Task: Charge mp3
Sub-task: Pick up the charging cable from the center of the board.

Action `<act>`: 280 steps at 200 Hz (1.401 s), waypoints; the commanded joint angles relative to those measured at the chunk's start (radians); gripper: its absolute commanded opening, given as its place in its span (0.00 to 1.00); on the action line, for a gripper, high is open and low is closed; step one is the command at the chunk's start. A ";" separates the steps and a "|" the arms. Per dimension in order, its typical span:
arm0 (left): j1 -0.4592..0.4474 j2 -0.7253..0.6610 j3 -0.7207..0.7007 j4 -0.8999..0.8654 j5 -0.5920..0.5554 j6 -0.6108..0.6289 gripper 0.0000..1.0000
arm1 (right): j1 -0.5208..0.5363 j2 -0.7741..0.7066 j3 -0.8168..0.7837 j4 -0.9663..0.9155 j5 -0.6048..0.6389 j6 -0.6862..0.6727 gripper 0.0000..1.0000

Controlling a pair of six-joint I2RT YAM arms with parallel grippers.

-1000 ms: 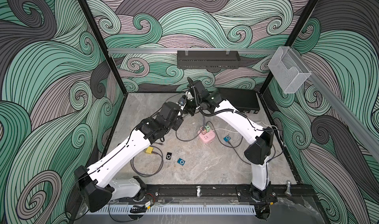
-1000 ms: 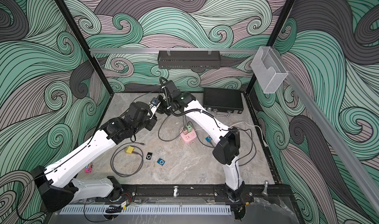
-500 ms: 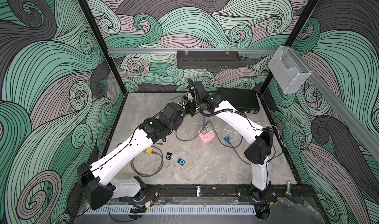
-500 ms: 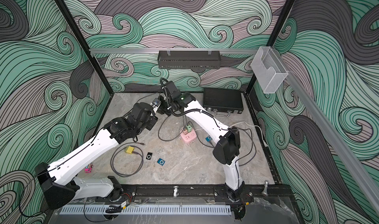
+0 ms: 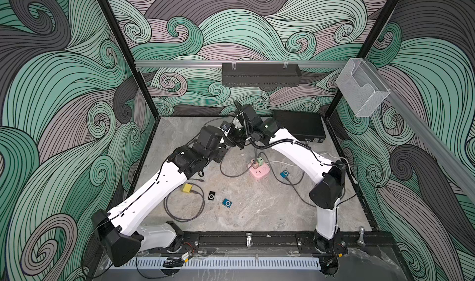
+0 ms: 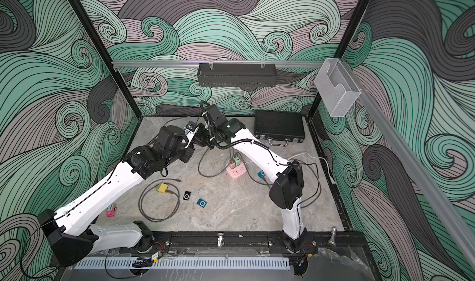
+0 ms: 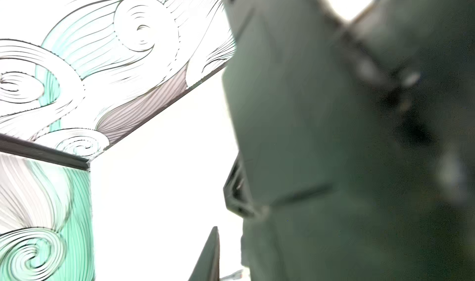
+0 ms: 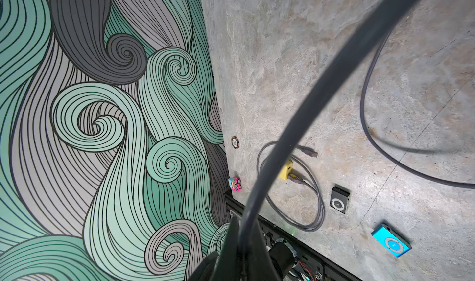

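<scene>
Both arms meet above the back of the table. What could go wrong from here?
1. The left tool sits almost against the right tool, so they might collide.
2. The right tool is shut on the dark grey cable, which seems to run towards the pink power cube; a hard pull might drag that cube.

Both top views sit high at the front, looking down toward the back wall (image 5: 231, 35), far enough to take in the whole surface (image 5: 257, 215); they share nearly everything; the left wrist view looks slantwise down at a back corner (image 7: 88, 164) of the table, overexposed, pressed close to a dark blurred body (image 7: 334, 138); the right wrist view looks down along the grey cable (image 8: 295, 117) at the surface's front left part, sharing the yellow adapter (image 8: 285, 169), black mp3 player (image 8: 339, 199) and blue mp3 player (image 8: 391, 240) with both top views.
</scene>
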 commanded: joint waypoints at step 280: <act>-0.085 -0.067 -0.153 0.023 -0.163 0.004 0.35 | -0.006 -0.023 0.069 -0.005 -0.095 0.063 0.00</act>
